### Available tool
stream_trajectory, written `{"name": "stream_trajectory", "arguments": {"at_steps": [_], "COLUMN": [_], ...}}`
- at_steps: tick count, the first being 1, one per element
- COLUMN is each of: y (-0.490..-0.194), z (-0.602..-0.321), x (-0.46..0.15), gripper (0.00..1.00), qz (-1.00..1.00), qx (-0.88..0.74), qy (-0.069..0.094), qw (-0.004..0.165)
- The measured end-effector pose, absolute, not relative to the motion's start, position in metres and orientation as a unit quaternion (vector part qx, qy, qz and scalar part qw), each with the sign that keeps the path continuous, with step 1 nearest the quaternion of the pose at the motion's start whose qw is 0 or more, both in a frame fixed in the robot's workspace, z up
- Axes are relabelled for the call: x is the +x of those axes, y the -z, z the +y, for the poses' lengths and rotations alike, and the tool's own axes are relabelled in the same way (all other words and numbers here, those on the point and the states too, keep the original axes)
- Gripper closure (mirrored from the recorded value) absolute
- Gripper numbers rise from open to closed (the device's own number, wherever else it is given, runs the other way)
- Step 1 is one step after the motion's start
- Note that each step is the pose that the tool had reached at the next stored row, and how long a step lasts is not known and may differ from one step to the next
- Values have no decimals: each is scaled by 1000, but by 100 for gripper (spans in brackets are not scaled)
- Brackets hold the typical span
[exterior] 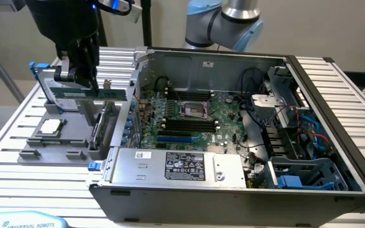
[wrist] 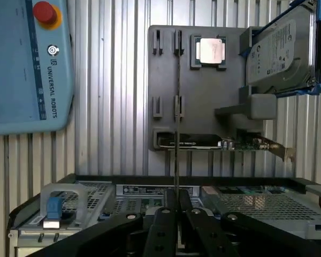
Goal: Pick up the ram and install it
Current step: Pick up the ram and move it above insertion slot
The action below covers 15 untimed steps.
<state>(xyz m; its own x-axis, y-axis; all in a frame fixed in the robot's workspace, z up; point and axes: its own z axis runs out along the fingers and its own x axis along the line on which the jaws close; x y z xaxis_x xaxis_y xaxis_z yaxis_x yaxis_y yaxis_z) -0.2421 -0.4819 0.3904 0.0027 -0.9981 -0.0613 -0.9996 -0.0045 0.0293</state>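
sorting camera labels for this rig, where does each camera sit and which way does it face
Exterior view: off the arm, raised, angled down into the open computer case; shows an arm joint and the gripper shut on the ram.
Wrist view: on the wrist, looking along the gripper and the edge-on ram at the grey tray.
Shared: gripper, ram, tray, processor chip, case.
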Motion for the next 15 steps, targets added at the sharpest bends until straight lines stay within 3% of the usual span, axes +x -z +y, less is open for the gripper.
{"name": "stream_trajectory", "arguments": {"at_steps": [15], "y": [-392], "z": [-480], "x": [-174], "gripper": [87], "qz": [705], "qx": [-708], "qy": [-36], "qw": [15]}}
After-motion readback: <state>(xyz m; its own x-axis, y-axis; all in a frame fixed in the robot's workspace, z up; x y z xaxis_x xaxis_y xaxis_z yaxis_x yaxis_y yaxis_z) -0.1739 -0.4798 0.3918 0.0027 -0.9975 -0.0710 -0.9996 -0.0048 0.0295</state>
